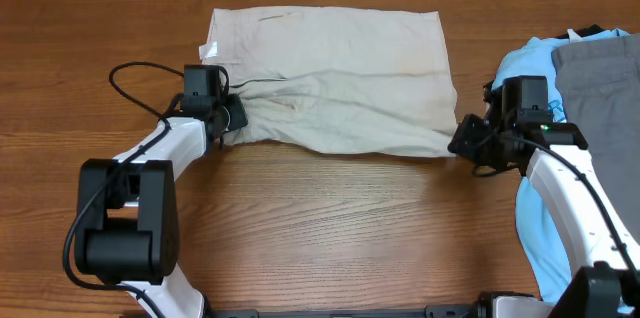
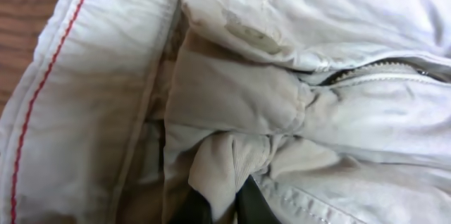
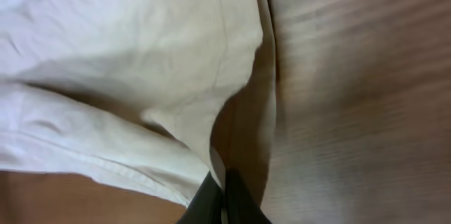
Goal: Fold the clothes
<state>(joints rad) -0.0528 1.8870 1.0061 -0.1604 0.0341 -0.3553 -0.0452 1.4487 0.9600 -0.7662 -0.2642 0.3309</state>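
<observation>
Both jaws pinched shut, left arm (image 1: 168, 144) and right arm (image 1: 566, 176) outstretched.

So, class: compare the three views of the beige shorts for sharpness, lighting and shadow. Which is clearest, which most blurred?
Overhead: clearest, evenly lit, only a thin shadow under the shorts on the table. Left wrist: close and slightly soft, cloth nearly fills the frame, creases dim. Right wrist: most blurred, wood grain smeared into streaks, deep shadow beneath the cloth's edge.
</observation>
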